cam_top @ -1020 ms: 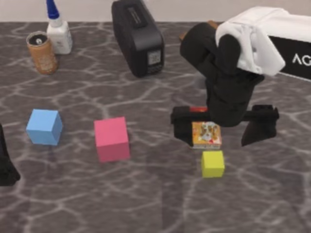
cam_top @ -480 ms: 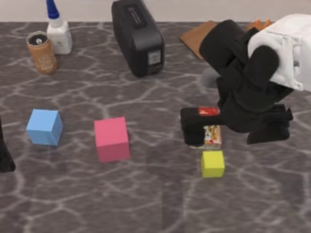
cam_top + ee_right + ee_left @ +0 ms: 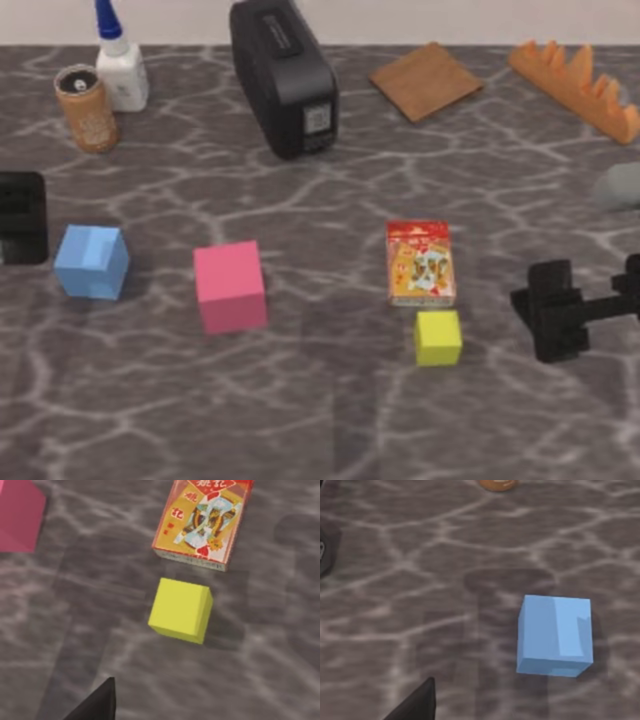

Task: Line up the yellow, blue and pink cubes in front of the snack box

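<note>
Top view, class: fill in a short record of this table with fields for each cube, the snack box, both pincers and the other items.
yellow cube: just in front of the snack box, a slight gap between
pink cube: left of the box, apart
blue cube: far left
left pincer: beside the blue cube, at the left edge
right pincer: at the right edge, open, empty
other items: can, glue bottle, black device, brown square, orange rack

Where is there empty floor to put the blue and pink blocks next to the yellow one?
Bare table lies between the pink cube and the yellow cube, below the snack box. Right of yellow is tighter: the right gripper sits there.
</note>
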Tool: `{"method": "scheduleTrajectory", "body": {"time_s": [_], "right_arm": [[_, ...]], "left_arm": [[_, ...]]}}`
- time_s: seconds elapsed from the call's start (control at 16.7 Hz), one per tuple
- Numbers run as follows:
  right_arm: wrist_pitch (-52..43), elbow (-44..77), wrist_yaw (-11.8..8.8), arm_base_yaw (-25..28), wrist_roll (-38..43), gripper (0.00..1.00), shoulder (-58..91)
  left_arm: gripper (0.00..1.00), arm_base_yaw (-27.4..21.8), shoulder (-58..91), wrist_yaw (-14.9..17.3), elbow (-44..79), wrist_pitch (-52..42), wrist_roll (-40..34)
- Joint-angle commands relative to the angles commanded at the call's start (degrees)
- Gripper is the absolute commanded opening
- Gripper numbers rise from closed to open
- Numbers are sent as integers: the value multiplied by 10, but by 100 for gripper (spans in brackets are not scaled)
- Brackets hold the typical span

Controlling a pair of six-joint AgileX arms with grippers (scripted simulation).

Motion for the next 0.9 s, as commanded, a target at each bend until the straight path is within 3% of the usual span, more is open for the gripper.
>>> {"method": "scheduleTrajectory", "body": {"time_s": [0.48, 0.72, 0.9], "right_arm": [[225, -320, -2, -179, -129, 100, -408], [307, -397, 4, -264, -172, 100, -523], [338, -419, 6, -298, -186, 100, -567]], "left_arm": [[100, -21, 458, -4, 312, -239, 2], [100, -28, 575, 0, 421, -302, 1], [100, -30, 612, 3, 462, -321, 1]]}}
